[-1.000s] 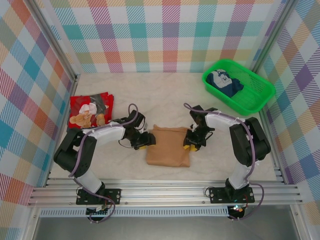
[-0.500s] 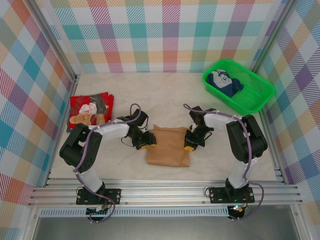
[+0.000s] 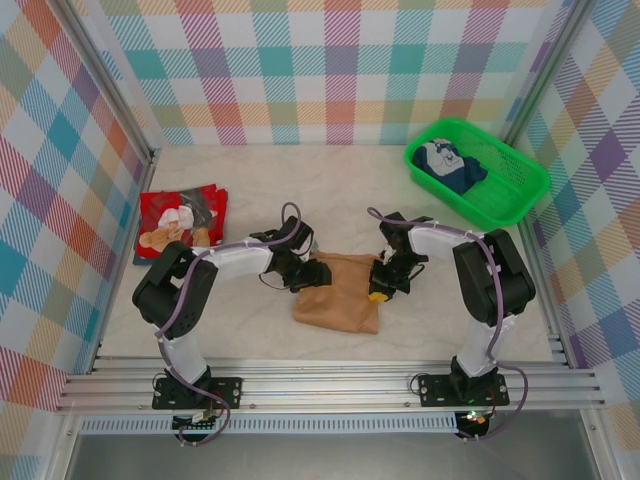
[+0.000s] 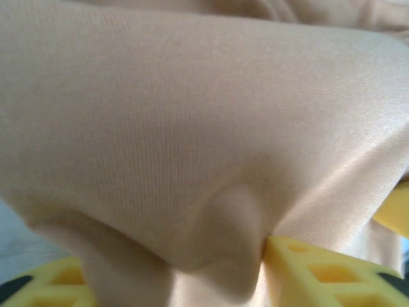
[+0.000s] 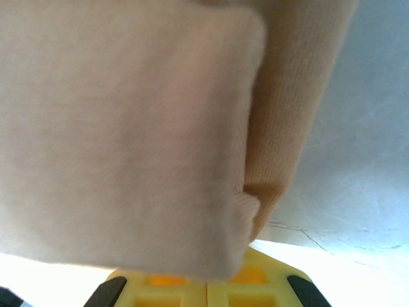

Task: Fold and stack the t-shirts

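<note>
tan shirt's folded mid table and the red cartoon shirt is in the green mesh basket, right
No: the red cartoon-print t-shirt lies on the table at the left, outside the green plastic mesh basket, as the top external view shows. The tan-brown folded t-shirt is mid-table.

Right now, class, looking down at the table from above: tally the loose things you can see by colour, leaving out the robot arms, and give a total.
tan-brown t-shirt: 1
red t-shirt: 1
green basket: 1
dark blue and white garment in the basket: 1
Total: 4
</note>
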